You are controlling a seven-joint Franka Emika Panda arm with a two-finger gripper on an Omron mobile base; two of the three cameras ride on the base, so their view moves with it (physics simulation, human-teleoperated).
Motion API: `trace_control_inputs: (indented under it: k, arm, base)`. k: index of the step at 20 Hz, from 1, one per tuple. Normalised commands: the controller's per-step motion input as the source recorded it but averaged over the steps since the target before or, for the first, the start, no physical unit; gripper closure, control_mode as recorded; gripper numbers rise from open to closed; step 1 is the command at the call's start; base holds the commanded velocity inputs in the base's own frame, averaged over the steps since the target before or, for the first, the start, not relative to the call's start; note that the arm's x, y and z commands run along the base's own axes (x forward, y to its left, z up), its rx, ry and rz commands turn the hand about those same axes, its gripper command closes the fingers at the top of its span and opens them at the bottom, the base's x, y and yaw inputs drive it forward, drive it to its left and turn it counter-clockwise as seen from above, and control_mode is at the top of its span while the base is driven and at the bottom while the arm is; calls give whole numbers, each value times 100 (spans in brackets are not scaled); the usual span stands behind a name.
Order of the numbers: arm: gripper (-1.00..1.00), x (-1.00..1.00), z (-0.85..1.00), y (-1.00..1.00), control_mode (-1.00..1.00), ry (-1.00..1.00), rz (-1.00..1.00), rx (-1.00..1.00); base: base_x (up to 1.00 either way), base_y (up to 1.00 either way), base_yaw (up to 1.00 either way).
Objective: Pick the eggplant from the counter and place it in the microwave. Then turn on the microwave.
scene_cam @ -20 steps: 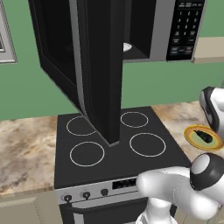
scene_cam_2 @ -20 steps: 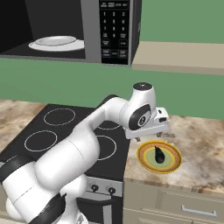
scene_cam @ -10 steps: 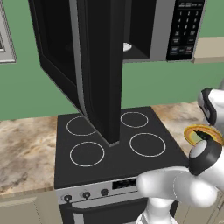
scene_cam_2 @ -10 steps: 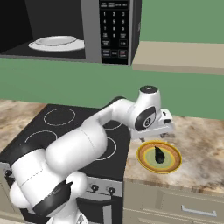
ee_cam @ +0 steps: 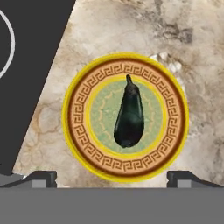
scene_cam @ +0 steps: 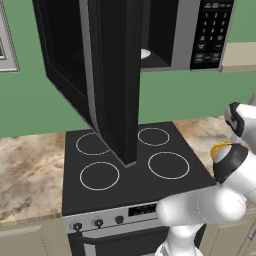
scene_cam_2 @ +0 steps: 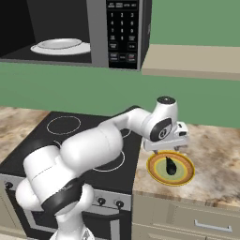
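The eggplant [ee_cam: 129, 114] is small and dark purple-black. It lies along the middle of a yellow-rimmed green plate [ee_cam: 78, 114] on the beige marbled counter [ee_cam: 109, 30]. My gripper [ee_cam: 113, 177] hangs straight above the plate, open, with both fingertips wide apart and nothing between them. From the right base view the gripper [scene_cam_2: 168, 151] is just over the eggplant [scene_cam_2: 170, 165], apart from it. The microwave [scene_cam_2: 123, 29] hangs above the stove with its door [scene_cam: 112, 75] swung open. A white plate [scene_cam_2: 61, 46] sits inside.
The black four-ring stove top [scene_cam_2: 61, 136] borders the plate [scene_cam_2: 154, 169] on the left. A beige shelf [scene_cam_2: 192, 68] juts out to the right of the microwave. Bare counter [scene_cam_2: 218, 154] stretches right of the plate. The open door reaches low over the stove [scene_cam: 130, 172].
The hand has swung right from the stove's edge to a spot over the plate and dropped a little lower. The eggplant and plate have not moved.
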Motion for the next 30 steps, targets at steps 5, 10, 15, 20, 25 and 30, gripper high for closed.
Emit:
trace_control_inputs:
  k: [5, 10, 15, 20, 25, 30]
  arm:
    - [-100, 19, -17, -14, -100, 0, 0, 5]
    - [-100, 15, -21, -11, -100, 1, 0, 0]
    - [-100, 19, -21, -7, -100, 0, 0, 0]
    - [-100, 10, -22, -5, -100, 4, 0, 0]
    - [-100, 8, -21, -10, -100, 4, 0, 0]
    - [-100, 8, -17, -6, -100, 0, 0, 0]
  base:
    - [0, 0, 0]
    - [0, 0, 0]
    - [0, 0, 0]
    - [0, 0, 0]
    - [0, 0, 0]
    - [0, 0, 0]
